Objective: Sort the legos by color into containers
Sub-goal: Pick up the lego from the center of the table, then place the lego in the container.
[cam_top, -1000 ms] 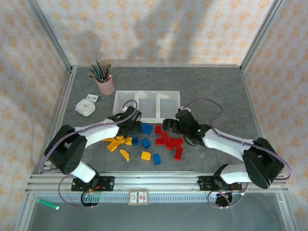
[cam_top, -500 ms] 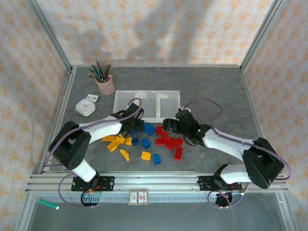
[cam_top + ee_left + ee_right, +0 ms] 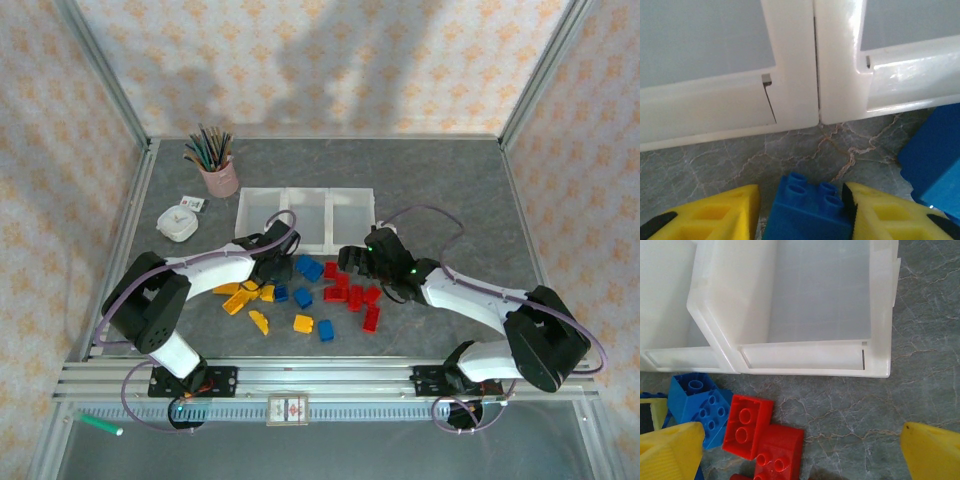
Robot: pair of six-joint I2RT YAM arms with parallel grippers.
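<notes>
Left gripper (image 3: 801, 194) hugs a light, stiff, slick blue brick (image 3: 807, 217), best gripped by its flat sides; whether it is clamped is unclear. Right gripper (image 3: 801, 435) gapes.

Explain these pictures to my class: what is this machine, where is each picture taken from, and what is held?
Two robot arms are bolted to a table, each ending in a two-finger gripper. One picture looks down from above; the other two come from cameras on the wrists. Blue, red and yellow legos lie loose before three white containers. The left gripper has a blue brick between its yellow fingers; whether it grips yet, I cannot tell. The right gripper is open, holding nothing.
</notes>
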